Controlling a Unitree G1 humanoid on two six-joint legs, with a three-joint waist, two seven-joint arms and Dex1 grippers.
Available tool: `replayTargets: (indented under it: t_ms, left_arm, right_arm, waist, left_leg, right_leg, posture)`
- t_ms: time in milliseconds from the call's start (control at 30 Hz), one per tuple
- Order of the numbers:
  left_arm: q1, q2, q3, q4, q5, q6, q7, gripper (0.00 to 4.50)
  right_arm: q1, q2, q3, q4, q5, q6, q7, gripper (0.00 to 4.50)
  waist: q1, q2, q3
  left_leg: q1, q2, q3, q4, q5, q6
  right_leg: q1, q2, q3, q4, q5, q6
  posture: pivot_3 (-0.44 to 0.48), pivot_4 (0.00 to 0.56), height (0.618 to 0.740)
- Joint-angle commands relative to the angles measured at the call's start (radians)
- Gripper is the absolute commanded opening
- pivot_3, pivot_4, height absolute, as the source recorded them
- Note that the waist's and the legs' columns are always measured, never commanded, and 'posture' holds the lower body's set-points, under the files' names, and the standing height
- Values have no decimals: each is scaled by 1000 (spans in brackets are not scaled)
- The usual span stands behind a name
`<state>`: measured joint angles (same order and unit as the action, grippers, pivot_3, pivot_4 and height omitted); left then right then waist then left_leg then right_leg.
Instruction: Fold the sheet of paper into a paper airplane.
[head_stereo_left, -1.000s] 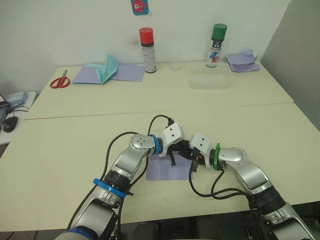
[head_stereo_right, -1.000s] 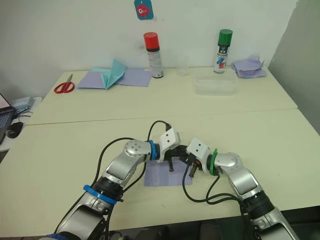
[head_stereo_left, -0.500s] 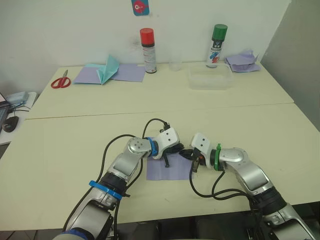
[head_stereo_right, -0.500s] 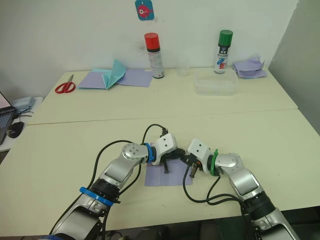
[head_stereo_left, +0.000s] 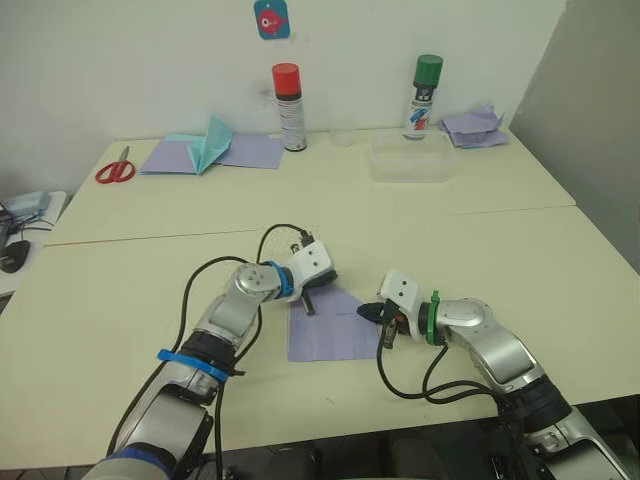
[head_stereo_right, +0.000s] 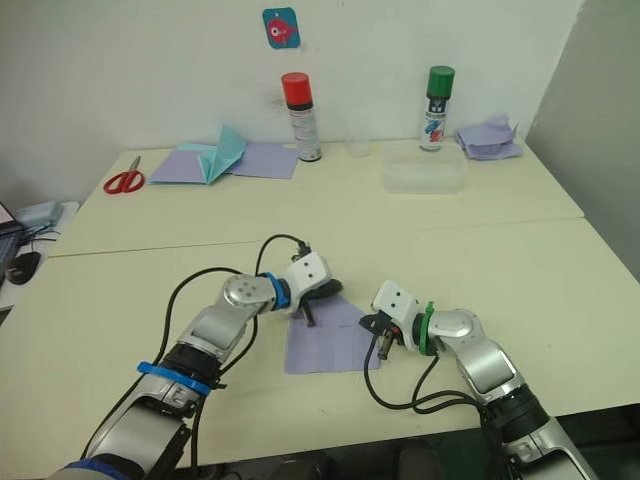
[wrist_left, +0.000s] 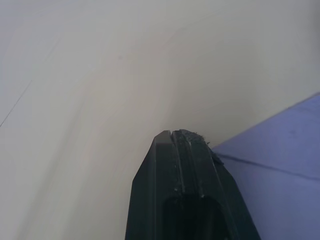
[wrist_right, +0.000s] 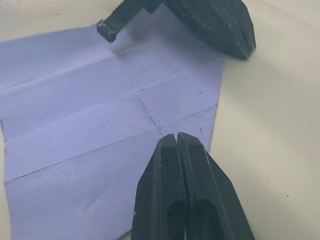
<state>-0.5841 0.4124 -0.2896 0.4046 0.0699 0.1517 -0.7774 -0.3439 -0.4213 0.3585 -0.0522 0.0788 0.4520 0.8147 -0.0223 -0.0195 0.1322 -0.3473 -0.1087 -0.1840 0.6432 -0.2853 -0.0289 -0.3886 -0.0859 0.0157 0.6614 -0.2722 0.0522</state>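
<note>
The creased sheet of paper (head_stereo_left: 333, 328) lies flat on the near table (head_stereo_left: 120, 300), pinned at its right edge by the right gripper (head_stereo_left: 384, 317), fingers pressed together, apparently steadying it for folding.

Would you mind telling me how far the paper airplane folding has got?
Early stage. Done: the sheet of paper carries several creases and its far right corner is folded in. In hand: the left gripper, shut, moves just off its far edge; the right gripper, shut, rests at its right edge. Left: nose, wings and ridge.
</note>
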Motion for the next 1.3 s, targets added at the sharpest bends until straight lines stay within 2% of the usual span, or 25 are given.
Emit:
replayTargets:
  t_ms: [33,167,267,333,500,700,1000,1100,1300]
  left_arm:
    - [27,1,94,-42,-66,4,21,0]
    - [42,-23,198,-128,-168,54,43,0]
    - [75,0,280,-237,-244,154,52,0]
    - [141,29,334,-358,-338,270,18,0]
    - [271,84,396,-548,-499,487,-16,1348]
    - [352,101,369,-572,-498,531,31,3291]
    - [364,89,324,-552,-492,561,60,3291]
    - [358,93,316,-539,-482,537,55,2753]
    - [348,102,294,-530,-469,508,34,926]
  right_arm:
    - [-4,7,24,42,-26,15,-7,29]
    - [-16,31,26,63,-19,4,-6,29]
    - [-27,50,27,71,-17,11,-11,29]
    - [-35,63,20,75,-9,22,-14,29]
    - [-49,70,20,89,-13,14,-9,0]
    - [-65,75,34,108,-19,-7,0,0]
    - [-67,74,46,108,-22,-16,3,0]
    - [-62,72,46,102,-23,-15,1,0]
    - [-55,70,47,92,-23,-10,-3,0]
  waist:
    - [-3,0,0]
    - [-4,-1,1]
    - [-6,-1,1]
    - [-10,0,1]
    - [-10,0,2]
    - [-6,1,3]
    - [-6,1,3]
    - [-6,1,3]
    - [-6,1,3]
  left_leg:
    - [0,0,0,0,0,0]
    - [-1,0,-1,0,0,-1]
    - [-2,0,-2,0,0,-1]
    - [-1,0,-2,0,-1,-2]
    - [0,0,-5,0,-4,-4]
    - [0,0,-4,0,-5,-4]
    - [0,0,-4,0,-6,-5]
    - [0,0,-4,0,-6,-5]
    - [0,0,-4,0,-6,-5]
  right_leg:
    - [0,0,0,0,0,0]
    - [-1,-1,0,0,1,-1]
    - [-1,-1,0,-1,1,-2]
    - [-2,-1,0,-1,1,-2]
    - [-7,-1,0,-1,2,-4]
    - [-7,-1,0,-1,2,-4]
    - [-7,-1,1,-1,2,-4]
    - [-7,-1,1,-1,2,-4]
    - [-7,-1,1,-2,2,-4]
  posture:
    - [0,150,740]
    - [0,150,740]
    - [0,150,740]
    - [0,150,740]
    - [0,150,740]
    - [0,150,740]
    - [0,150,740]
    - [0,150,740]
    - [0,150,740]
